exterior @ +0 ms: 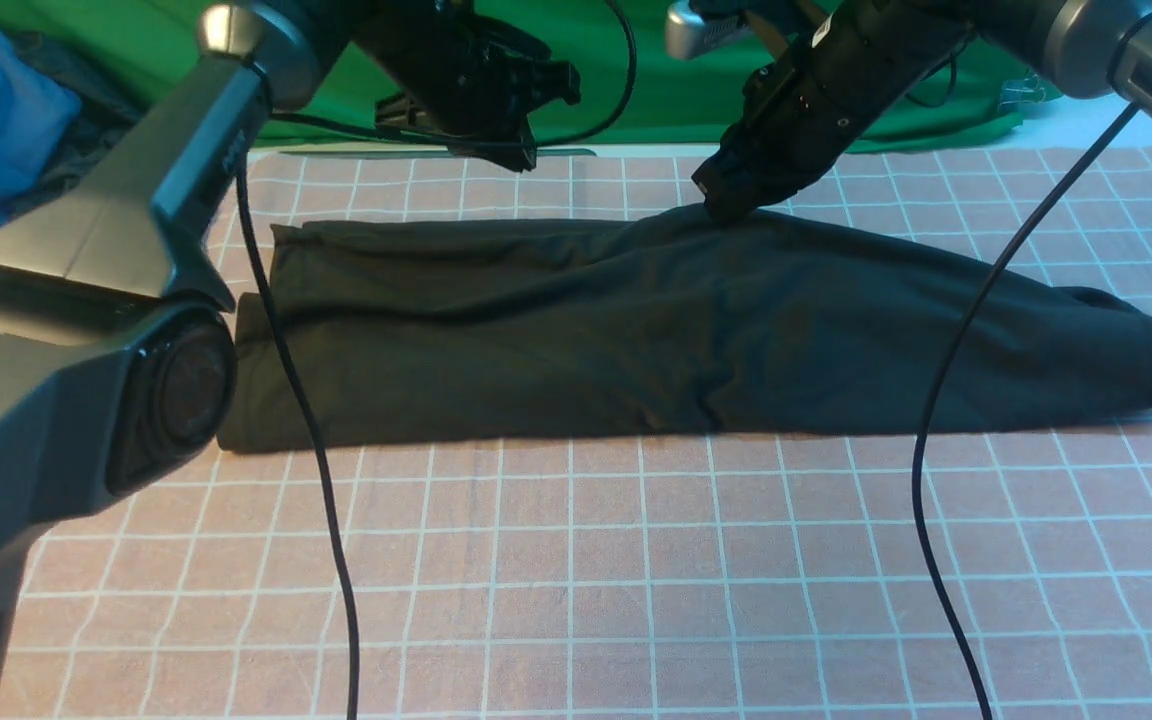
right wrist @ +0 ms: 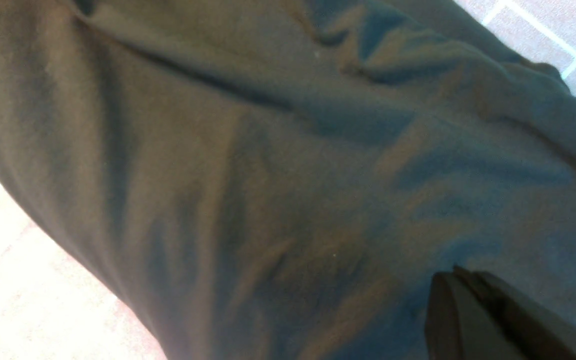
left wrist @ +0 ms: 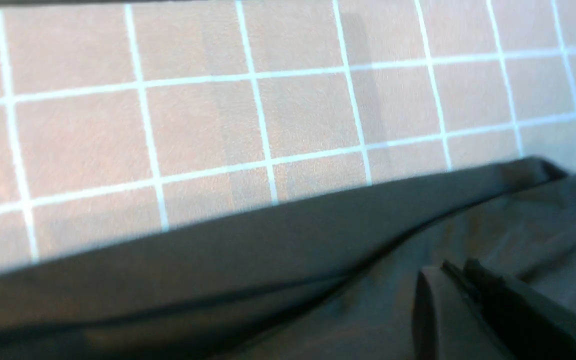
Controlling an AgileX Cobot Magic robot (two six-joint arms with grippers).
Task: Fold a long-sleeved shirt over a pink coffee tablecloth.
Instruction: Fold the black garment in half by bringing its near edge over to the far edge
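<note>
Shirt (exterior: 636, 330) folded on tablecloth (exterior: 576, 580); right gripper (exterior: 726, 205) closed at far edge; left gripper (exterior: 521, 150) half hidden, gap unclear

Dark shirt (exterior: 636, 330) folded lengthwise on pink tablecloth (exterior: 636, 580).

Front camera looks forward across the whole shirt (exterior: 636, 340); both wrist cameras crowd close over it and the cloth (left wrist: 293, 110).

place: robot lab | evidence: green backdrop (exterior: 656, 110), gridded pink tablecloth (exterior: 636, 560), trailing arm cables (exterior: 918, 470)
</note>
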